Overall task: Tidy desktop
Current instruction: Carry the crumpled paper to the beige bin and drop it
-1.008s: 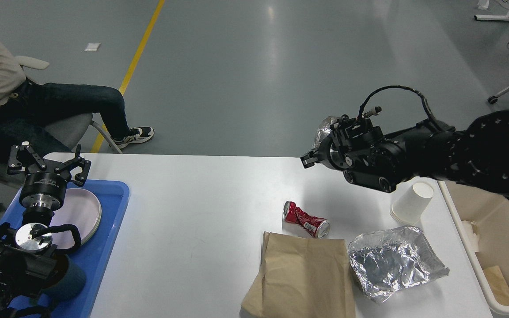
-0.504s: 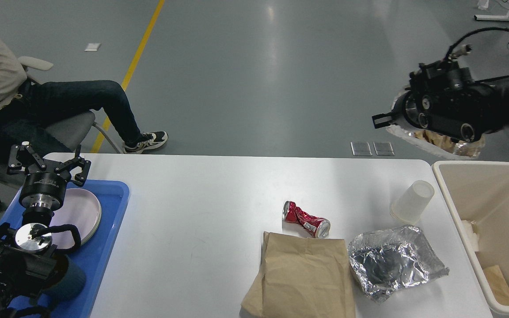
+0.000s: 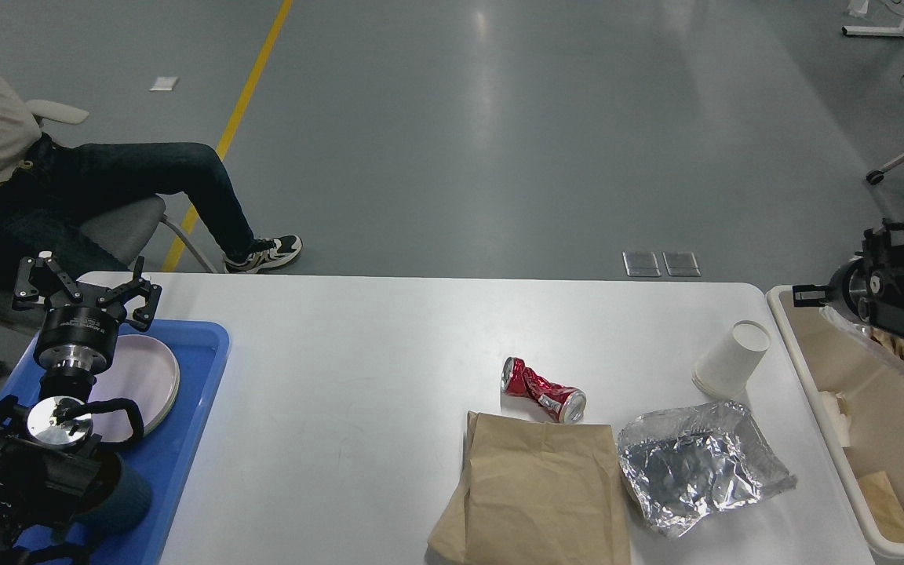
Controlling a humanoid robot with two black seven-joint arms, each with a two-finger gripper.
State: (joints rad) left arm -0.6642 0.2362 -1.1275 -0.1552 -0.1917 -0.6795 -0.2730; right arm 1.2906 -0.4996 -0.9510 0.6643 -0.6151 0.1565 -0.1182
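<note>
- Two black arms are in the head view, one at each side of the white desktop (image 3: 358, 377), which fills the lower middle of the picture.
- The left gripper (image 3: 85, 289) stands over the blue tray (image 3: 185, 439) at the left edge, with its fingers spread apart and nothing between them.
- A pale plate (image 3: 138, 377) lies in this tray.
- The right gripper (image 3: 813, 295) is over the cream bin (image 3: 821, 392) at the right; it is seen dark and from the side, so I cannot tell if it is closed. Clear plastic with brown paper (image 3: 903, 349) is just under it.
- On the desktop lie a crushed red can (image 3: 542, 390), a brown paper bag (image 3: 538, 490), a foil sheet (image 3: 699, 464) and a white paper cup (image 3: 730, 359) standing upside down.
- The can touches the top edge of the bag.
</note>
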